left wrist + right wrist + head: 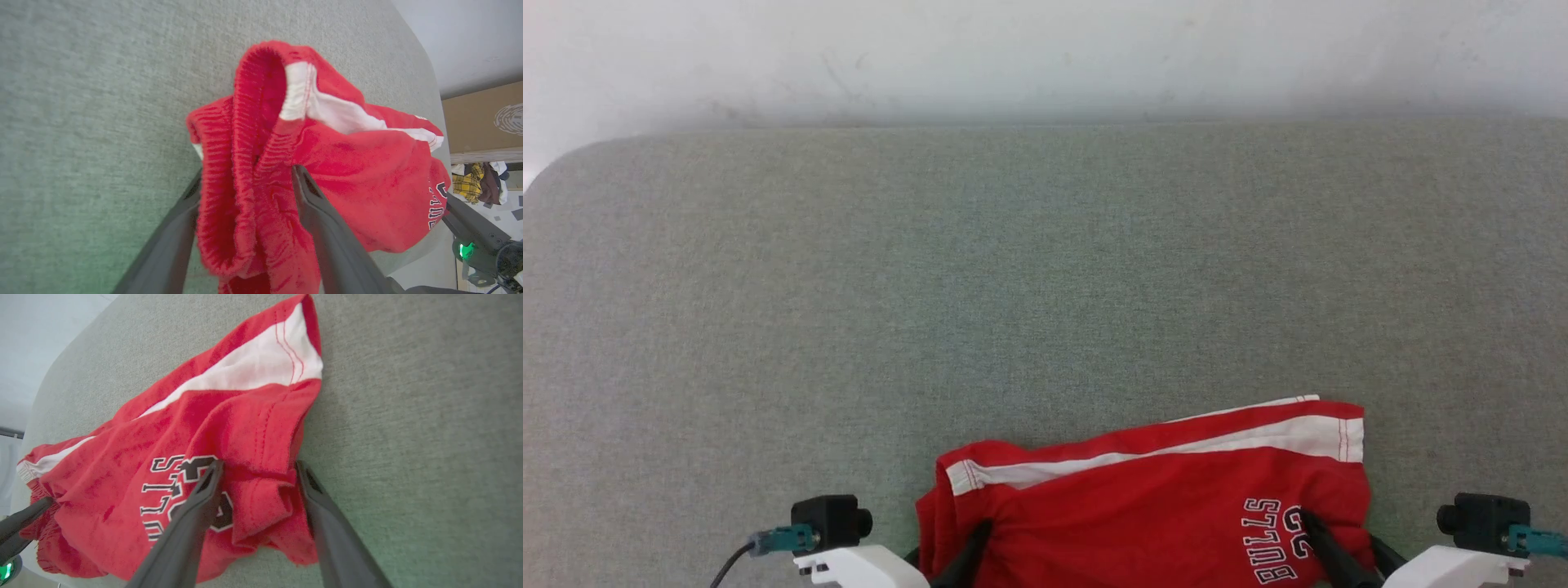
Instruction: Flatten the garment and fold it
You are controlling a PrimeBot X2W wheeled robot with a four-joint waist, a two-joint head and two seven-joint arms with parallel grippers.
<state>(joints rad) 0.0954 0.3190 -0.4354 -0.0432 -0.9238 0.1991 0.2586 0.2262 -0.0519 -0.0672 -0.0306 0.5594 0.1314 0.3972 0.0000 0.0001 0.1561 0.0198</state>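
We find the garment (1160, 498) lying crumpled at the near edge of the desk (1045, 269), right of centre, with a strip of desk between it and that edge. Its waistband (229, 171) is on the robot's left and the leg hem (286, 428) on the right. The left hand (247, 175) stands at the waistband end. Its fingers are spread and straddle the gathered elastic, which bulges loosely between them, not visibly squeezed. The right hand (259, 464) stands at the hem end, likewise spread. One finger (192, 514) lies across the "BULLS" lettering (1274, 539), and the other (327, 522) is just beside the cloth on the desk side, with a folded flap of the leg between them. A white stripe (1176, 449) runs along the far side of the cloth. The desk beyond is bare grey-green felt up to a pale wall (1045, 57). Off the desk, the left wrist view shows a cardboard box (482, 122) and a heap of clothes (478, 183), both well apart from the work.
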